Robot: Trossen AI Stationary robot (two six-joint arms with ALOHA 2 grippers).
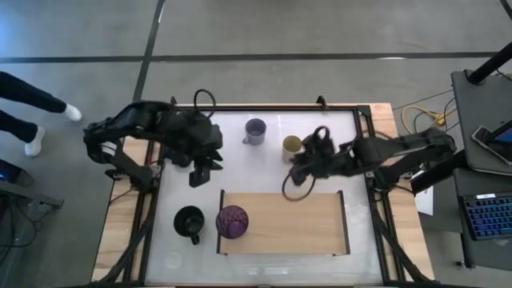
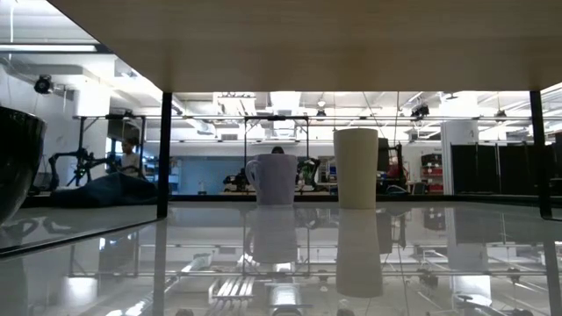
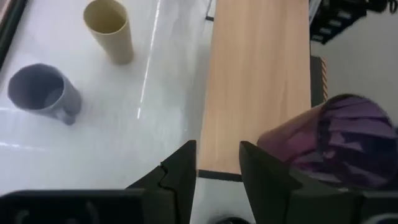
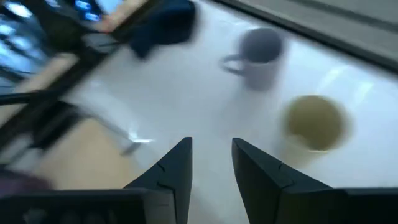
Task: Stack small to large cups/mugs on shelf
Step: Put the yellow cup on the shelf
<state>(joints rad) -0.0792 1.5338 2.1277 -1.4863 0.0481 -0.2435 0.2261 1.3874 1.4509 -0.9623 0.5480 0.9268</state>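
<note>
Grey concrete floor (image 1: 320, 28), ceiling lights (image 2: 285, 99)

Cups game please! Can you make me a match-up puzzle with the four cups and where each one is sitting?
Things:
1. purple tumbler
2. black mug
3. yellow cup
4. grey-lavender mug

Places:
A. on the white table, next to the right gripper
B. on the wooden shelf, at its left end
C. on the table just off the shelf's left rail
D. at the far side of the table, left of the yellow cup

Pairs: 1-B, 2-C, 3-A, 4-D
</note>
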